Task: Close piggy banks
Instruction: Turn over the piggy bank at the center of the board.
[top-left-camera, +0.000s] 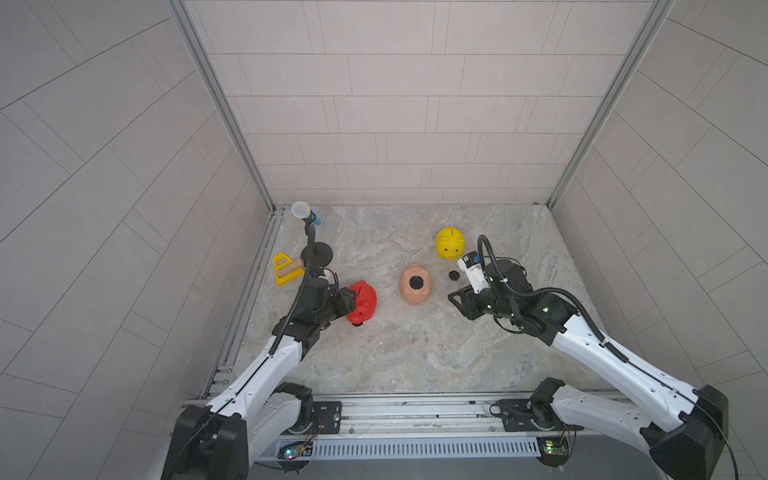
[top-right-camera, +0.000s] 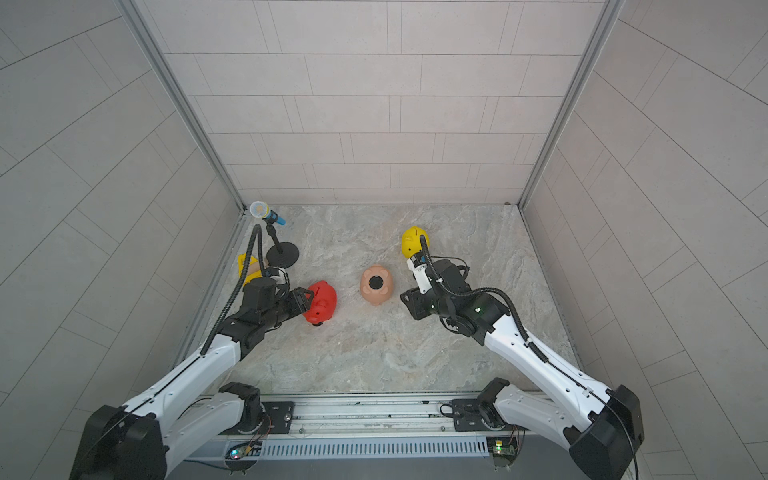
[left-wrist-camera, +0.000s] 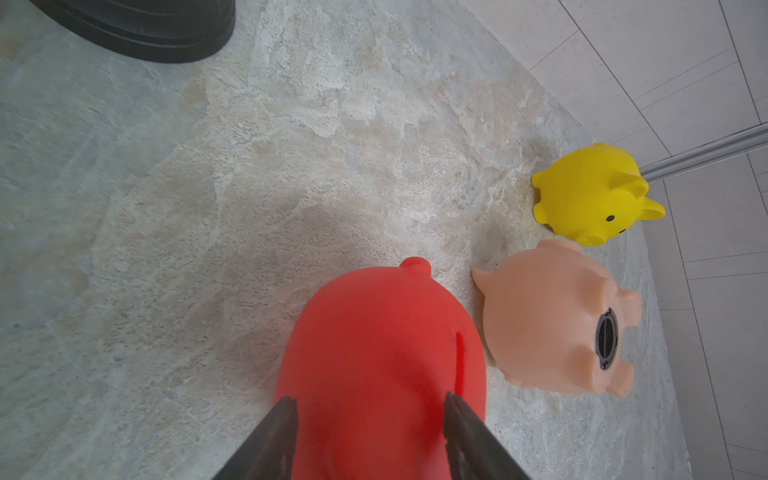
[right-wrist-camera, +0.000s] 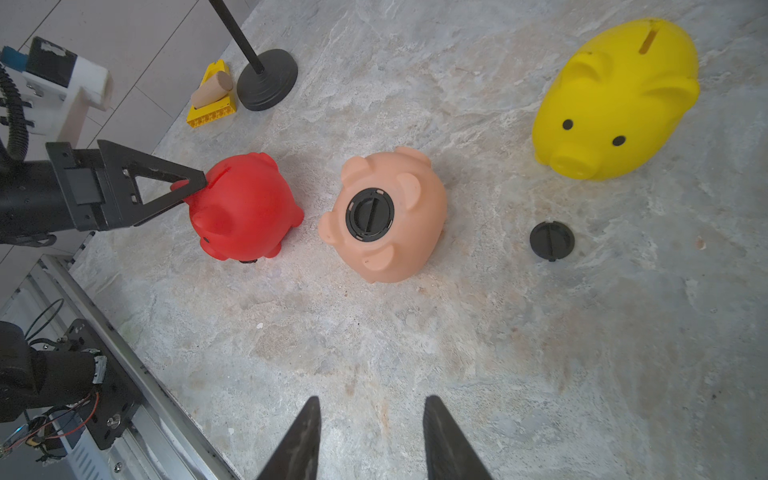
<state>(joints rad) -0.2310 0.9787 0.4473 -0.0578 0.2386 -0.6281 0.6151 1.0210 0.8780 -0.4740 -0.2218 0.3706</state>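
Note:
The red piggy bank (top-left-camera: 365, 305) (right-wrist-camera: 245, 203) stands at the left of the table, a black part showing under its belly. My left gripper (top-left-camera: 353, 305) (left-wrist-camera: 370, 399) is shut on its head end, one finger on each side of the body, one tip by the coin slot. In the middle, the peach-pink piggy bank (top-left-camera: 409, 296) (right-wrist-camera: 399, 249) lies belly up with a black plug in its hole. The yellow piggy bank (top-left-camera: 449, 245) (right-wrist-camera: 615, 104) stands upright at the back right. A loose black cap (top-left-camera: 454, 275) (right-wrist-camera: 552, 240) lies near it. My right gripper (top-left-camera: 451, 297) (right-wrist-camera: 372, 399) hovers open and empty, right of the peach-pink pig.
A toy microphone (top-left-camera: 305, 212) on a black stand base (top-left-camera: 318, 253) stands at the back left. Beside it lies a yellow triangular toy (top-left-camera: 284, 270) with a wooden cylinder. Tiled walls close the table on three sides, and a metal rail (top-left-camera: 415, 409) runs along the front.

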